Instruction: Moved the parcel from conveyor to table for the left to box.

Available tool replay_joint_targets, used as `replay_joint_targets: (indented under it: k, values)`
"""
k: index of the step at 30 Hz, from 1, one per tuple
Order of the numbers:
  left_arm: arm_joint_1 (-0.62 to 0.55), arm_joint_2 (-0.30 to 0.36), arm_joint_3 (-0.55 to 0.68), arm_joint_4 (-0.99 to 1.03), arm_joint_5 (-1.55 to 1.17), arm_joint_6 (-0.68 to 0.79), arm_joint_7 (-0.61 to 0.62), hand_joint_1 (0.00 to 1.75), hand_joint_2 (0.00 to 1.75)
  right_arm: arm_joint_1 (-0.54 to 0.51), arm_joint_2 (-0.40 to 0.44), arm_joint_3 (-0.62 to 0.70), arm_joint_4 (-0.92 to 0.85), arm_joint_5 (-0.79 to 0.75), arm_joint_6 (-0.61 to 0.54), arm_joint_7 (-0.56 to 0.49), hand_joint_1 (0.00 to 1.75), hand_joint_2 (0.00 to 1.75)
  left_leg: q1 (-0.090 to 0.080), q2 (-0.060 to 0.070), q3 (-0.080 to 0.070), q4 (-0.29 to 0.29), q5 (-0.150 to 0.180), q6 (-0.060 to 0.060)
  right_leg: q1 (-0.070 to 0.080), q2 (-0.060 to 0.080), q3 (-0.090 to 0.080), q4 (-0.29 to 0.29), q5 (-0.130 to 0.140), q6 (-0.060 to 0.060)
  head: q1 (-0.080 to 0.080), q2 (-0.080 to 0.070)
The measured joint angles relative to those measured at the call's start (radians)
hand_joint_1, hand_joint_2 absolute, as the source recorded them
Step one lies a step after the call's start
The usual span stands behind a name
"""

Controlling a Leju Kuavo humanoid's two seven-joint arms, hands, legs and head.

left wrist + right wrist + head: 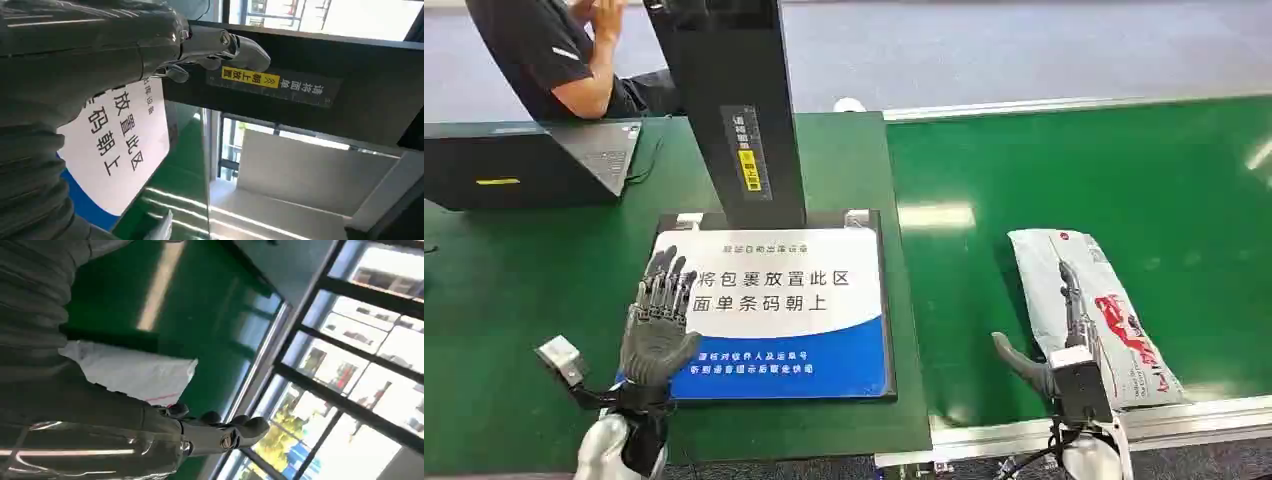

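Note:
A white parcel (1089,310) with red print lies on the green conveyor belt (1124,180) at the right; its pale end (132,372) also appears in the right wrist view. My right hand (1064,335) hovers over the parcel's near end, thumb spread toward the belt, fingers stretched along the bag, holding nothing. My left hand (660,320) floats open above the left edge of the white and blue placement sign (774,300) on the table. In the left wrist view its fingers (220,47) point at the black scanner post (300,95).
A black scanner column (734,100) rises behind the sign. A dark laptop (534,160) sits at the table's far left, with a seated person (564,50) behind it. A metal rail (1044,430) edges the belt's near side.

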Motion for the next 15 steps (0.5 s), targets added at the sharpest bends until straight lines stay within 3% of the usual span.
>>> replay_joint_targets:
  k: [6,10,15]
  values:
    - [0.0,0.0,0.001,0.0,-0.005,0.0,0.0,0.0,1.75,-0.015,-0.006,-0.069,0.006,0.28,-0.158,0.151,0.0,1.75,0.0,0.0,0.0,0.0,0.0,0.0,0.0,0.0,0.0,0.0,0.0,0.0,0.0,0.0]
    - [-0.009,0.0,-0.001,0.0,-0.006,0.003,0.003,0.0,1.75,-0.05,-0.025,-0.123,0.075,0.441,-0.102,0.298,0.0,1.75,0.0,0.0,0.0,0.0,0.0,0.0,0.0,0.0,0.0,0.0,0.0,0.001,0.0,0.0]
    - [-0.013,0.003,-0.003,0.002,-0.005,0.003,0.003,0.0,1.75,-0.069,-0.04,-0.155,0.169,0.47,-0.051,0.346,0.0,1.75,0.0,0.0,0.0,0.0,0.0,0.0,0.0,0.0,0.0,0.0,0.0,0.001,0.0,0.0]
